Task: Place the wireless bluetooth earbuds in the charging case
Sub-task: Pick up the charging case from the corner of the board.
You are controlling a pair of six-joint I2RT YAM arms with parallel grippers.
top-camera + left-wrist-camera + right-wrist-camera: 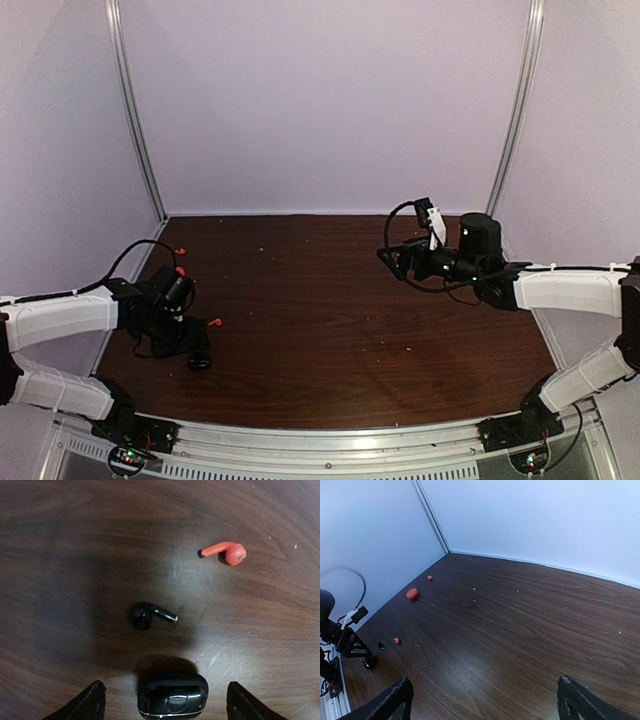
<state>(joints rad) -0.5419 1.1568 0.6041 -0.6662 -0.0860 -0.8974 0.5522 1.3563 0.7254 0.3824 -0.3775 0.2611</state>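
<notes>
Insertion is not yet starting: the black earbud (150, 616) and red earbud (225, 553) are lying loose on the table (60, 555), just beyond the charging case (172, 696). The case is sitting near left, untouched between the wide jaws of the left gripper (165, 687). The right gripper (487, 702) is hanging wide and empty at the right, and the frame edge is cutting off the case, so I cannot tell whether its lid is open.

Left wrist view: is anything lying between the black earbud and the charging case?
Nothing visible. The black earbud lies on the table just beyond the charging case, which sits between the open jaws of the left gripper. The red earbud lies farther off to one side, outside that path.
</notes>
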